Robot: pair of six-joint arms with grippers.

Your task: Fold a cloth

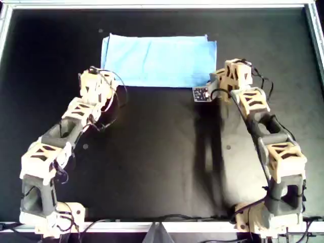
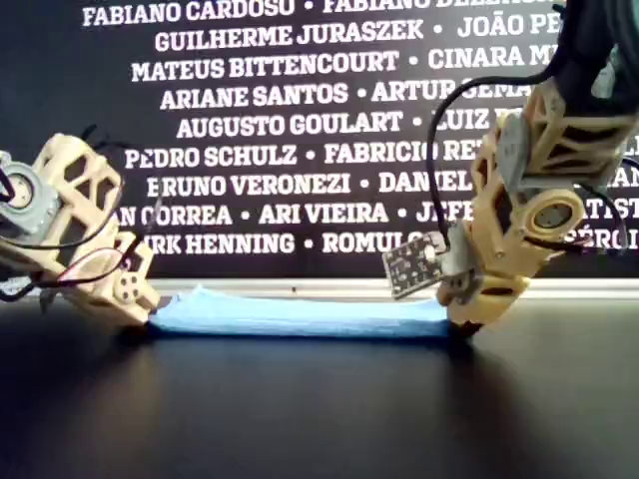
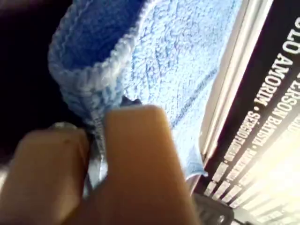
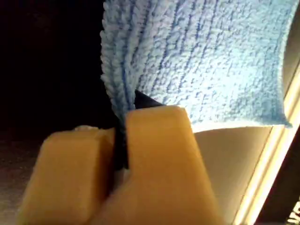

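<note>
The cloth (image 1: 159, 59) lies flat on the black tabletop (image 1: 162, 152), toward the far side near the metal rail (image 1: 152, 5). From above it is a wide light-blue rectangle, its long edges running across the view. In the exterior view the cloth (image 2: 300, 314) is a low blue strip stretched between the two arms, in front of a dark wall (image 2: 300, 130) printed with white names.

One arm (image 1: 76, 114) reaches in from the overhead view's left and ends at the cloth's near left corner. The other arm (image 1: 253, 106) comes from the overhead view's right and ends at the near right corner, with a small circuit board (image 1: 201, 94) sticking out beside it. I cannot tell which of these is the first arm.

Up close, my first claw (image 3: 96, 126) is pressed together on a doubled edge of the cloth (image 3: 187, 70), blue layers bunched between the tan fingers (image 3: 140, 154). My second claw (image 4: 121, 126) likewise pinches an edge of the cloth (image 4: 211, 61), with the fabric spreading away beyond its fingers (image 4: 159, 150).
</note>
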